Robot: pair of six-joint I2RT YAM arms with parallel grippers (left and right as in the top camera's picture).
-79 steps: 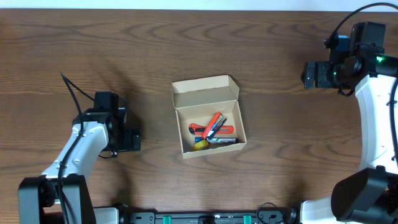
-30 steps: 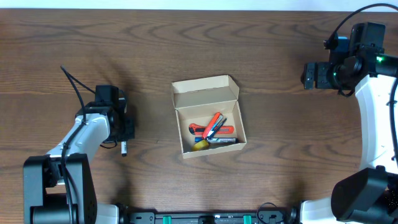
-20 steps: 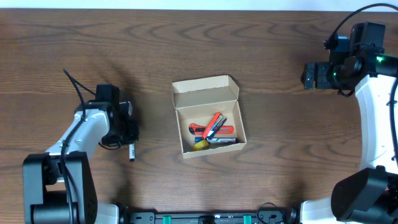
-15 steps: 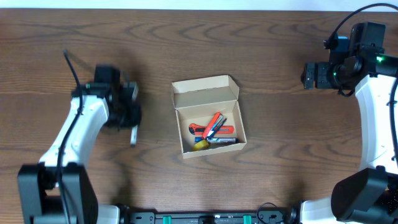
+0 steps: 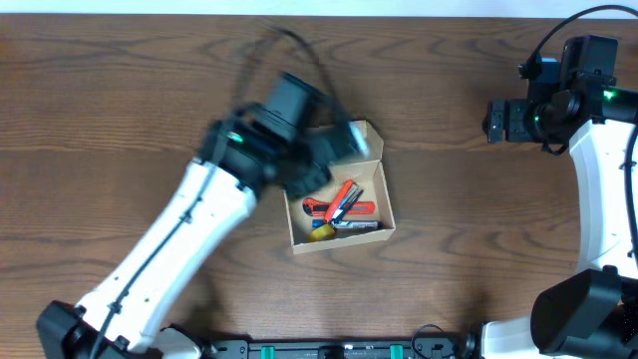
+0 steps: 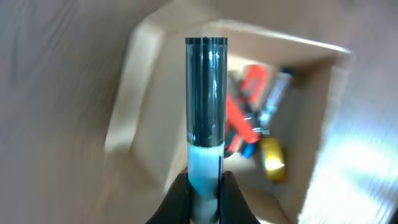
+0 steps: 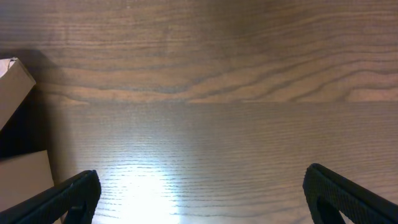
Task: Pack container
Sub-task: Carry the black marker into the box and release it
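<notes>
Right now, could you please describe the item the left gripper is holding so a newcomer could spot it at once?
Start at the open cardboard box in the middle of the overhead view; the left gripper hangs above it. It pinches a marker with a white barrel and dark cap, unlike the red, blue and yellow tools lying inside the box.

Dark brown wood-grain table [image 5: 100, 80] with a soft pale glare [image 7: 155, 180] on its surface

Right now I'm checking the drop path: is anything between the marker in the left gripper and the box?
Nothing visible. The left gripper holds the marker over the open container; only tools lie inside, with bare floor beside them.
</notes>
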